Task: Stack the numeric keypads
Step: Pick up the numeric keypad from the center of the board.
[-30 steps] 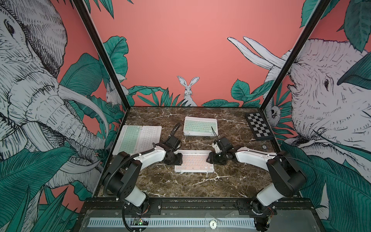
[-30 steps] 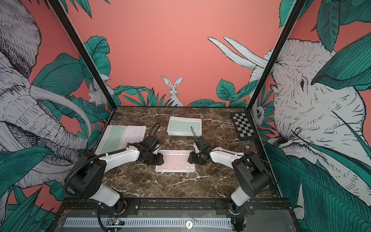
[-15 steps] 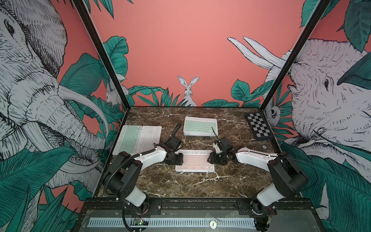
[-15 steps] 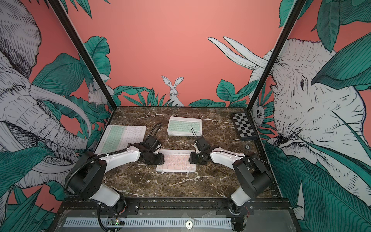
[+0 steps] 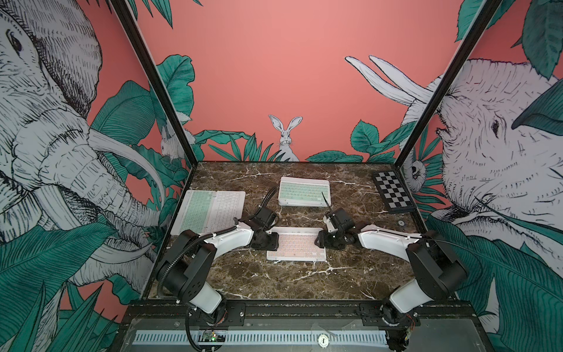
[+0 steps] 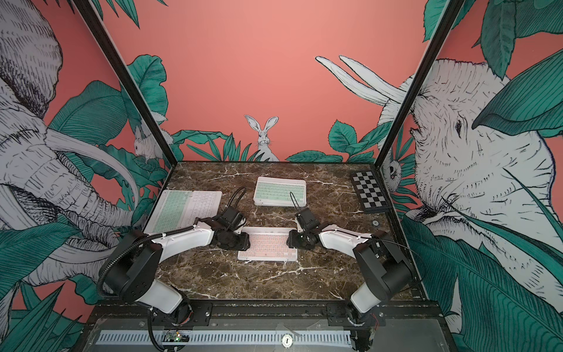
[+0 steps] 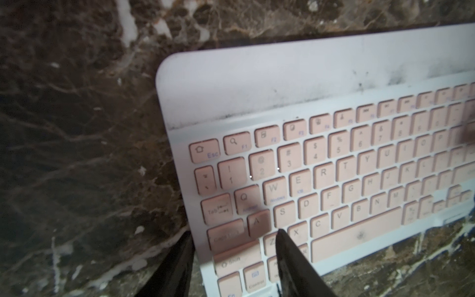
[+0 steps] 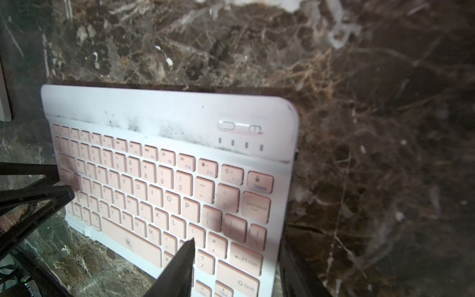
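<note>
A pink-keyed keypad lies across the middle of the marble table, with a gripper at each short end. My left gripper is part open at its left end, one finger over the keys and the other just outside the edge. My right gripper is part open at its right end the same way. Behind it a mint-keyed keypad tops a low stack. At the left, a mint keypad and a white-keyed keypad lie side by side.
A black-and-white checkered board lies at the back right corner, with a small round disc in front of it. Printed walls close the table on three sides. Both arms reach in from the front rail.
The pink keypad and both grippers have crept slightly to the right. Both gripper openings are unchanged.
</note>
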You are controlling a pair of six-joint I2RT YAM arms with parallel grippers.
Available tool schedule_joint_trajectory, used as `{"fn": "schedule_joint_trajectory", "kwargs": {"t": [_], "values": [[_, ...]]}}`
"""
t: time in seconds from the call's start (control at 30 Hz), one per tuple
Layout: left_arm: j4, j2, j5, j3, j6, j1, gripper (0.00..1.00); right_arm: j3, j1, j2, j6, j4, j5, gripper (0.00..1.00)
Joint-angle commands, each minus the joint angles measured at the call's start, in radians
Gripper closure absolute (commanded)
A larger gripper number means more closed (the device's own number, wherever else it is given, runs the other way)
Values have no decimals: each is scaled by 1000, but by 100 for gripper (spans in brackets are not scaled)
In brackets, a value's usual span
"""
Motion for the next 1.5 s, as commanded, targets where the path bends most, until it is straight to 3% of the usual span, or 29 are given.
{"fn": "schedule_joint_trajectory", "kwargs": {"t": [0.0, 0.27, 0.57, 1.17, 1.47], "values": [[-23, 57, 32, -53, -12, -32, 47, -58, 6, 16, 61, 144, -135, 49], [24, 85, 54, -73, -22, -35, 47, -135, -33, 9, 144, 433, -379, 52], [49, 100, 66, -84, -18, -41, 47, -173, -80, -43, 169, 502, -462, 54], [107, 149, 106, -89, 9, -52, 47, -194, -144, -113, 158, 487, -563, 55], [96, 159, 98, -82, 18, -52, 47, -173, -158, -147, 68, 333, -544, 55]]}}
